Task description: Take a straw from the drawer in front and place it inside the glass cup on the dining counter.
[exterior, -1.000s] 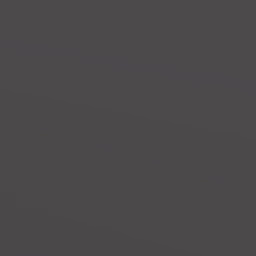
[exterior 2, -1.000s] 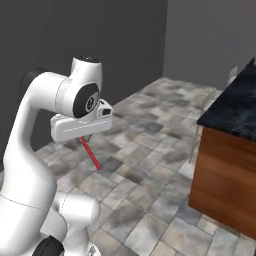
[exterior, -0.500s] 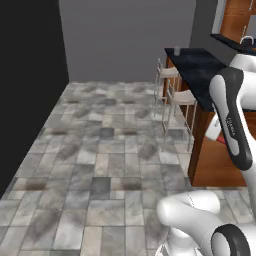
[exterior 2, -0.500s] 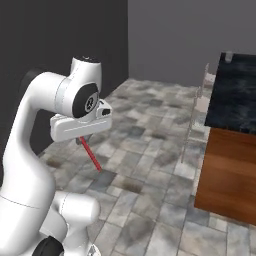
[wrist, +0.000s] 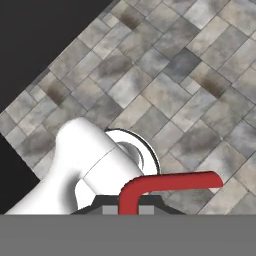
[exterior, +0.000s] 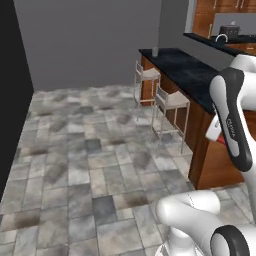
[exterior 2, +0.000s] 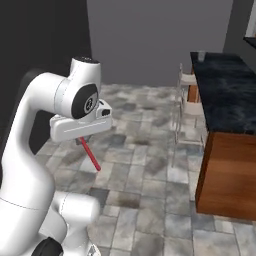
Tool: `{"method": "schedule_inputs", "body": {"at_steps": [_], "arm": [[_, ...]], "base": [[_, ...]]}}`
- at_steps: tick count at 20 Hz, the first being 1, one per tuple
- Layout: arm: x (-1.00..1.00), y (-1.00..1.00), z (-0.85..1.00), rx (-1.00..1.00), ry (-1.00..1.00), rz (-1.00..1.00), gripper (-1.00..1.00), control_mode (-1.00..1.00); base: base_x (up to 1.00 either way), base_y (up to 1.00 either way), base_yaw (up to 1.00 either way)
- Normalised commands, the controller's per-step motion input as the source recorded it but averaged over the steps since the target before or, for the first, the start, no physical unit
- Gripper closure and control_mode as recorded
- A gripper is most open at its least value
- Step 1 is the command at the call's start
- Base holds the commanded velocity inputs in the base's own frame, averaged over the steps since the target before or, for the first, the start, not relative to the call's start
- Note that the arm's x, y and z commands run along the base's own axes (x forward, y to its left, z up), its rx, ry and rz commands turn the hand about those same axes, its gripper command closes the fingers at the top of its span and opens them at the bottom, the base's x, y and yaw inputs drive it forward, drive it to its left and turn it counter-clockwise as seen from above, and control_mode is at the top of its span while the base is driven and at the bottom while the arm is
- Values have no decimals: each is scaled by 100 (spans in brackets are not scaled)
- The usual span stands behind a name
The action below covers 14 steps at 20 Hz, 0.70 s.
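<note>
Midway, my gripper (wrist: pixel 129 207) jaws pinch the straw (exterior 2: pixel 90 155) at centre frame; the glass cup (exterior: pixel 155 51) waits upper right on the dining counter (exterior: pixel 185 70)

A rendered home kitchen with a dining area. Floored in mottled grey stone tiles (exterior: pixel 90 150), walled in plain grey. Along one side, a long dining counter (exterior: pixel 185 70) of black veined stone over a reddish-brown wooden base, with 2 pale stools (exterior: pixel 170 102) drawn up beside it. On its far end, a small clear tumbler, probably the glass cup (exterior: pixel 155 51). Further back, reddish-brown cabinets (exterior: pixel 215 12) above another dark worktop, with what may be a small appliance, too blurred to name.
</note>
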Motion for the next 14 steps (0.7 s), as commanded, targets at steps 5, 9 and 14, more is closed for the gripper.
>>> {"method": "schedule_inputs", "body": {"at_steps": [5,9,14], "arm": [[0,0,0,0,0,0,100,100],[0,0,0,0,0,0,100,100],[0,0,0,0,0,0,100,100]], "base": [[91,67,-29],[90,70,-28],[88,76,-31]]}}
